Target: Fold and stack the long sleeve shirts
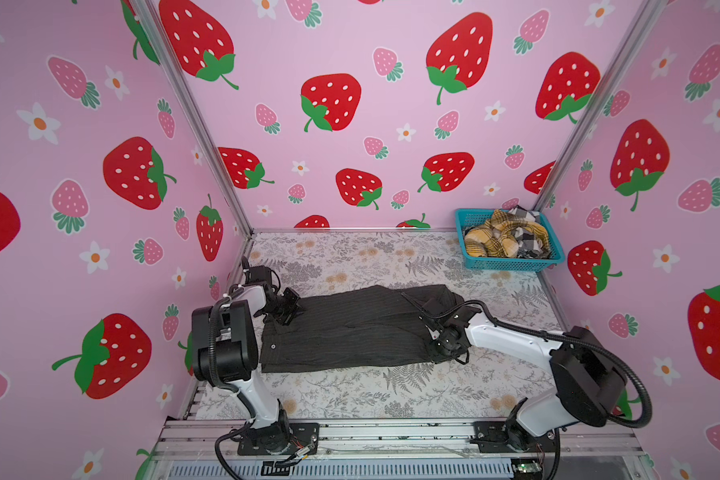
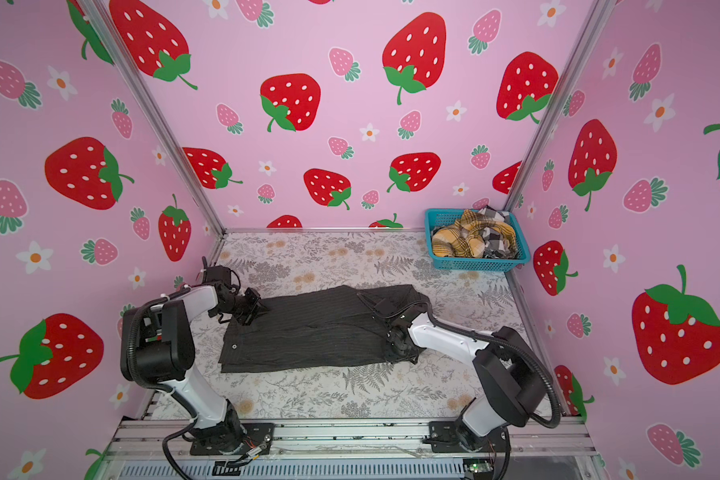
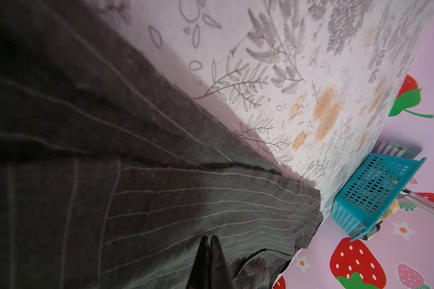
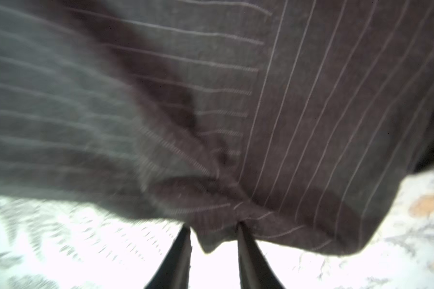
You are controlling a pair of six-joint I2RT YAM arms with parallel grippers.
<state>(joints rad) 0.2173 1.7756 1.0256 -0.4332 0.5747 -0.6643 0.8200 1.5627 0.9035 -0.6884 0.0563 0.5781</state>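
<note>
Left fingers (image 3: pixel 219 265): we are logging them pressed together at the left end of the charcoal shirt (image 1: pixel 350 328), which is lying across the middle of the desk (image 1: pixel 350 399). Right fingers (image 4: pixel 249 262): standing narrowly apart around its corner. Plaid shirts (image 1: pixel 495 241) are sitting in the basket (image 1: pixel 512 264), far-right corner.

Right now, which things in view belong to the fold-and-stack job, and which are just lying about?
Job:
charcoal pinstripe shirt, laid out on the floral table
mustard plaid shirt, bunched in the teal mesh basket
black-and-white check shirt, in the same basket

Just there:
teal mesh basket, only holding the waiting shirts
floral table, the work surface
</note>
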